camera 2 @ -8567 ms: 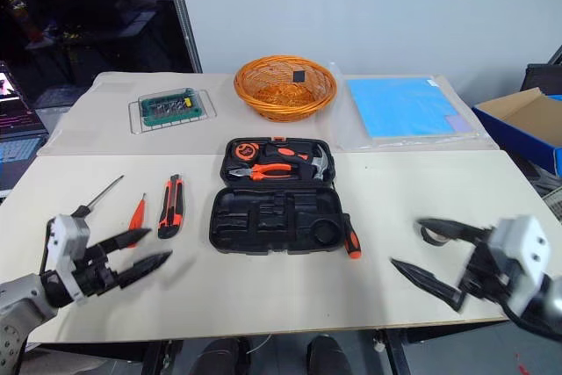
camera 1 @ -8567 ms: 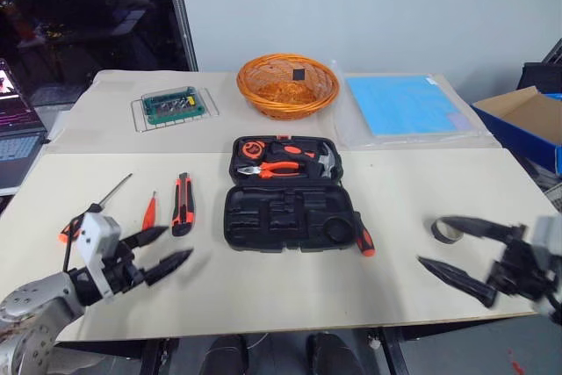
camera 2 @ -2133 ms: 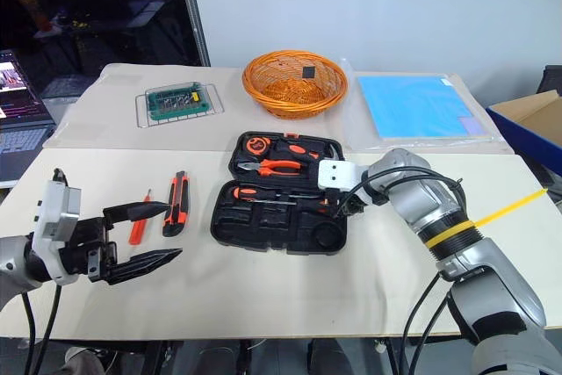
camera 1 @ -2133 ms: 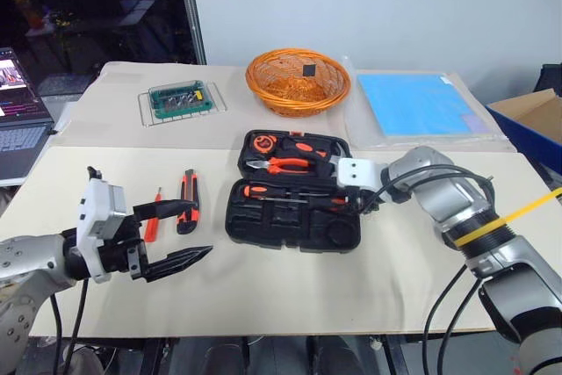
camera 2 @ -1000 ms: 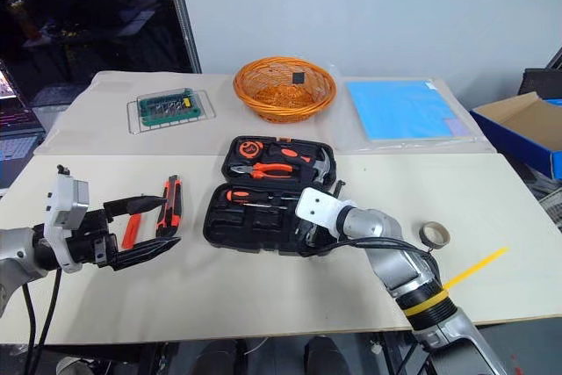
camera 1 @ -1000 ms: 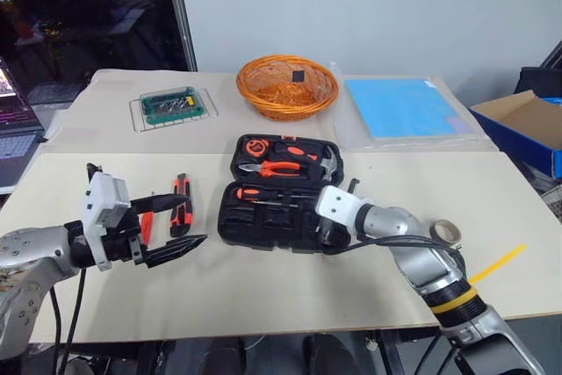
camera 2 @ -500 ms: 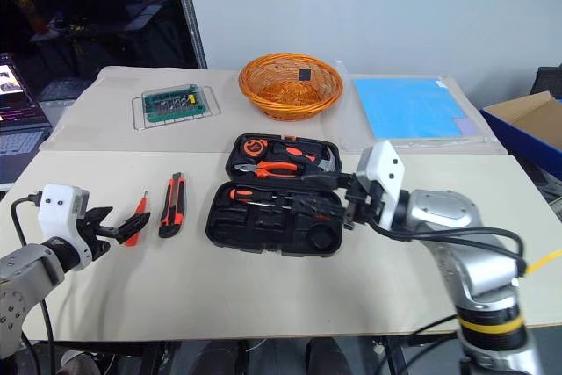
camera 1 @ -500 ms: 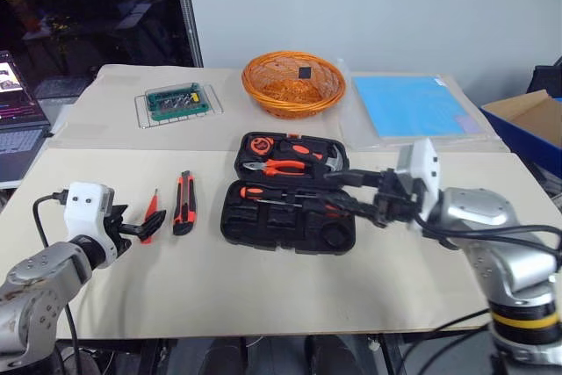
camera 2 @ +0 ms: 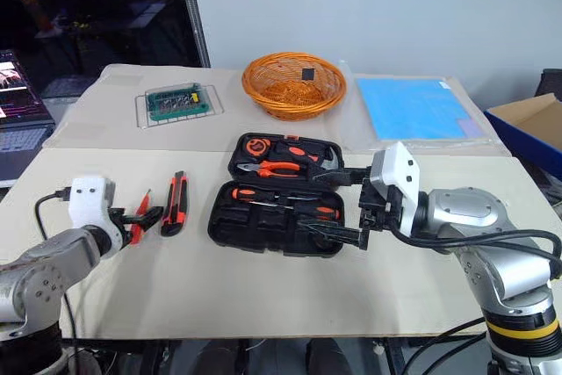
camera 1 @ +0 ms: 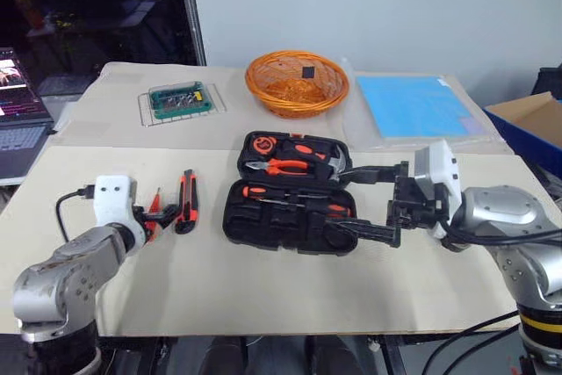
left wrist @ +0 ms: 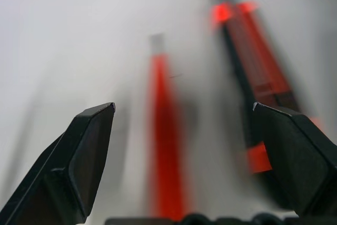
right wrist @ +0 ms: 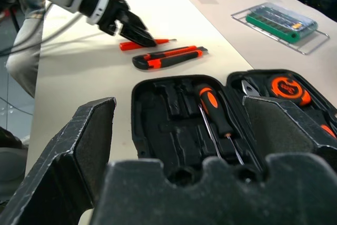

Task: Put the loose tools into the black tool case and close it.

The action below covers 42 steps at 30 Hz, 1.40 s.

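The black tool case (camera 1: 263, 221) lies open mid-table, with two orange-and-black screwdrivers (camera 1: 273, 192) in its front half. My right gripper (camera 2: 330, 205) hovers well above the case's right side, open and empty, pointing left. A thin red screwdriver (camera 2: 136, 222) and the orange-and-black utility knife (camera 1: 185, 213) lie on the table left of the case. My left gripper (camera 2: 146, 214) is low over the red screwdriver's handle, open. In the left wrist view the red screwdriver (left wrist: 164, 146) lies between the two fingers and the knife (left wrist: 253, 85) sits beside one finger.
An orange wicker basket (camera 1: 297, 82) stands behind the case. A green bit set (camera 1: 180, 98) on a wire rack is at the back left, a blue sheet (camera 1: 413, 104) at the back right. A laptop (camera 1: 16, 98) is far left, a blue box (camera 1: 537, 125) far right.
My right gripper left the second orange-and-black screwdriver in the case, opened and rose above its right side. My left gripper tipped down and moved forward over the red screwdriver.
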Tool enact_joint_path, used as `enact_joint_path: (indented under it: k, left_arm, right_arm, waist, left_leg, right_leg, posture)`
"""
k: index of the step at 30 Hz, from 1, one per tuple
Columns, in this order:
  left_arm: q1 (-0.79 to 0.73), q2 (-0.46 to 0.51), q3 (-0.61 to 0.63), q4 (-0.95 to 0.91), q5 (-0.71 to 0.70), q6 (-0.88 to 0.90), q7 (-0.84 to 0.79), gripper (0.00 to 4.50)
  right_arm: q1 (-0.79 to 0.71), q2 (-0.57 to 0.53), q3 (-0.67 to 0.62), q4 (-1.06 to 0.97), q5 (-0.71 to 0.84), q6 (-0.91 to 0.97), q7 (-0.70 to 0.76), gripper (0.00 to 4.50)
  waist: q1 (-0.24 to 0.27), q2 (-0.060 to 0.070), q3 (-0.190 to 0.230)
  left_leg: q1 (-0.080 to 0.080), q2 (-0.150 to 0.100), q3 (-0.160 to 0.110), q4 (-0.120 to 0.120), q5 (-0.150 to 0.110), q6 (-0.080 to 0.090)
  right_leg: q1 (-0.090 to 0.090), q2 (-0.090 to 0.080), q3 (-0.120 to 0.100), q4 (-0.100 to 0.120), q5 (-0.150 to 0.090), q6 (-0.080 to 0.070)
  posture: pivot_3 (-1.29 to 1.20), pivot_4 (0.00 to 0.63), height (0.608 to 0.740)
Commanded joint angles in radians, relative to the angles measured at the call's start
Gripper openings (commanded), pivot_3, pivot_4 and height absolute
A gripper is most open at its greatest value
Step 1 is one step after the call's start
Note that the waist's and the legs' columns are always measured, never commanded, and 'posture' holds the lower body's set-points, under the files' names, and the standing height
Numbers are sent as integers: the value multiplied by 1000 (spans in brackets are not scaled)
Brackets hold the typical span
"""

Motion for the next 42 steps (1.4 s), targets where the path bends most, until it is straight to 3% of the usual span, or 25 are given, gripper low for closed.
enact_joint_path:
  k: [1,7,10,16,19,22,25,27,30,32,36,42]
  left_arm:
    - [-20,15,1,-7,58,4,38,4500]
    - [-22,-12,-2,21,93,-3,42,4500]
    - [-14,-34,-18,37,96,18,36,3715]
    - [25,-61,-28,28,119,-11,29,1569]
    - [53,-39,-29,13,127,-107,-25,528]
    - [73,11,0,-3,113,-219,-116,468]
    - [30,106,47,20,-12,-305,-355,468]
    - [-21,222,-5,52,-88,-322,-561,468]
    - [-97,363,-184,102,-71,-411,-808,468]
    - [-236,404,-386,191,31,-524,-957,468]
    - [-476,348,-691,405,264,-758,-1113,468]
    - [-666,203,-871,666,431,-930,-1203,468]
  right_arm:
    - [7,-1,-32,-37,29,-28,-2,4464]
    - [18,-6,-37,-43,36,-33,3,4464]
    - [18,-12,-37,-39,31,-34,6,4500]
    - [21,-19,-43,-44,34,-27,3,4500]
    - [27,-19,-45,-46,32,-28,1,4500]
    - [41,-14,-54,-53,35,-28,-9,4500]
    - [91,-10,-114,-79,66,-23,-18,4500]
    - [146,-17,-171,-102,83,-28,-20,4500]
    - [229,-26,-249,-134,98,-32,-22,4500]
    - [322,-33,-331,-161,84,-53,-6,4500]
    - [479,-43,-456,-218,92,-77,31,4500]
    - [562,-41,-516,-284,111,-78,-5,4500]
  waist:
    - [-4,0,0]
    - [-4,0,0]
    - [-3,0,0]
    - [-3,0,0]
    - [-3,0,0]
    - [-3,0,0]
    - [1,-2,1]
    - [8,-2,2]
    - [13,0,1]
    - [20,3,1]
    - [38,3,1]
    - [13,3,1]
  left_leg:
    - [0,0,0,0,0,0]
    - [0,0,0,0,0,0]
    - [0,0,0,0,0,0]
    - [0,0,0,0,0,0]
    - [0,0,0,0,0,0]
    - [0,0,0,0,0,0]
    - [0,0,0,0,0,0]
    - [-1,0,0,0,0,-1]
    - [-2,-1,2,0,-2,-3]
    - [-2,-1,4,0,-2,-3]
    - [-7,-2,2,1,0,0]
    - [-9,-1,1,2,1,2]
  right_leg:
    - [0,0,0,0,0,0]
    - [0,0,0,0,0,0]
    - [0,0,0,0,0,0]
    - [0,0,0,0,0,0]
    - [0,-1,0,0,0,0]
    - [0,-1,0,0,0,-1]
    - [-1,-1,0,0,-1,-3]
    - [-1,-1,-1,0,-4,-8]
    - [-1,-5,-3,-2,-5,-8]
    - [1,-5,-2,-8,-3,-7]
    - [0,-5,-4,-12,-2,-4]
    - [1,-1,-1,-11,3,6]
  posture:
    - [0,150,740]
    - [0,150,740]
    - [0,150,740]
    - [0,150,740]
    - [0,150,740]
    - [0,150,740]
    - [0,150,740]
    - [0,150,740]
    - [0,150,740]
    - [0,150,740]
    - [0,150,740]
    - [0,150,740]
